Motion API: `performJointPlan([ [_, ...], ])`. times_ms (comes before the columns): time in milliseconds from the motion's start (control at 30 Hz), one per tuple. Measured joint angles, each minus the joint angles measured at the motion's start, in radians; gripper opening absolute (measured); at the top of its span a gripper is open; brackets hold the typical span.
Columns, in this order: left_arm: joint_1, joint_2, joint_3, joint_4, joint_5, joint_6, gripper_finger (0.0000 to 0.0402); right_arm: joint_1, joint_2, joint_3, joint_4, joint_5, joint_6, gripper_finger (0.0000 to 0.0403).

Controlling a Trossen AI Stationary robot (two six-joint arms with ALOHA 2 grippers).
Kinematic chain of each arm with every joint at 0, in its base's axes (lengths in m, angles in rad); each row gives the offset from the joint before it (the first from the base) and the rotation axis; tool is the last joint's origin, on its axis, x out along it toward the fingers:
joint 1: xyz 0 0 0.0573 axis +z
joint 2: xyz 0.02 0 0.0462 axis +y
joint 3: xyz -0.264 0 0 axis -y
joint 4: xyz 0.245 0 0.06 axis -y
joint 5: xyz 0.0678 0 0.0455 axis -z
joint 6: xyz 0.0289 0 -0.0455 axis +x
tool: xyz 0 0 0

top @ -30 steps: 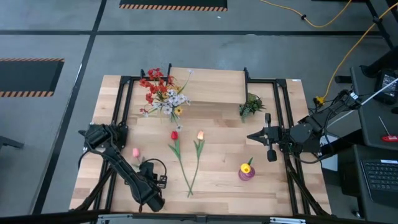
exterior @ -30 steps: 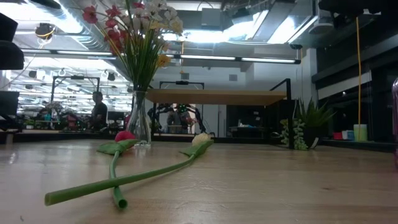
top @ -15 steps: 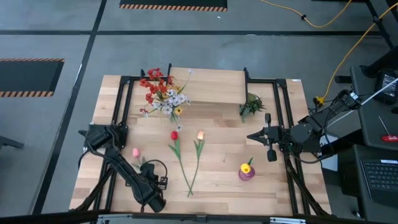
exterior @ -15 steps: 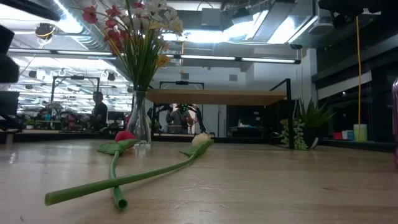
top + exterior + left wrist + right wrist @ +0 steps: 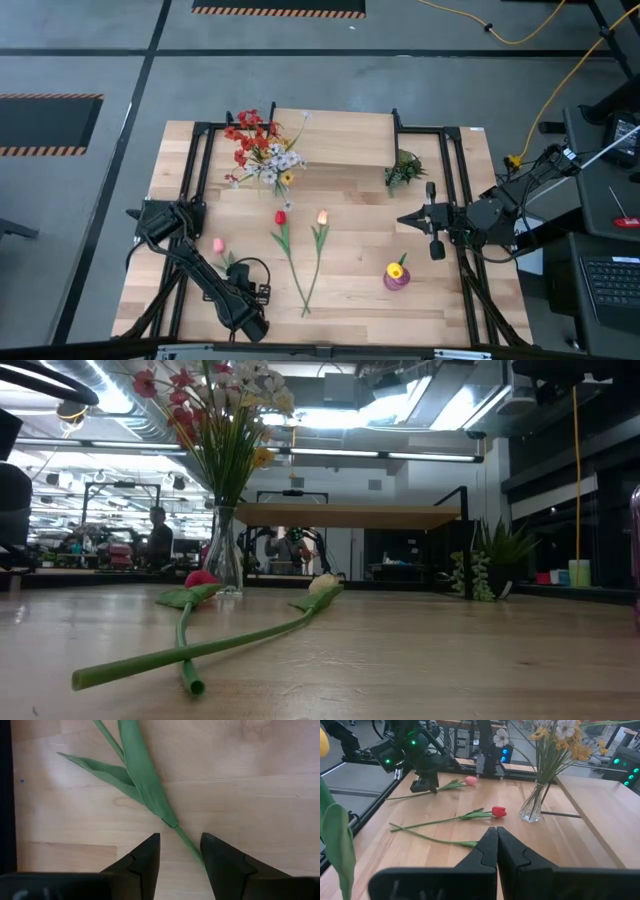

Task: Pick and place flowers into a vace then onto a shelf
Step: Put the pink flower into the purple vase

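Left wrist view: left tool [image 5: 180, 851] spread, straddling pink tulip stem [image 5: 186, 840].

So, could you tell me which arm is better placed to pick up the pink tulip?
Left: its open gripper already straddles the pink tulip stem, while the right gripper waits shut across the table.

Wooden table [image 5: 350, 190]: tulips [image 5: 283, 232], vase [image 5: 270, 172], shelf [image 5: 335, 138]

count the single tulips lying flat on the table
3. The pink tulip lies near the left gripper, whose jaws straddle its stem. The red tulip and orange tulip lie side by side mid-table. A yellow tulip stands in a pink vase, so it is not counted.
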Motion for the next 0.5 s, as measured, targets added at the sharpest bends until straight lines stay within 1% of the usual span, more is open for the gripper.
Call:
performJointPlan([
  [100, -0.004, 0.001, 0.000, 0.000, 0.001, -0.001, 0.0140, 0.000, 0.000, 0.000, 0.000, 0.000, 0.000, 0.0000],
  [200, -0.005, 0.001, -0.001, 0.005, 0.001, 0.003, 0.0130, 0.000, 0.000, 0.000, 0.000, 0.000, 0.000, 0.0000],
  [500, -0.006, 0.002, -0.003, 0.028, -0.018, 0.015, 0.0073, 0.001, 0.000, 0.000, 0.000, 0.000, 0.001, 0.0000],
])
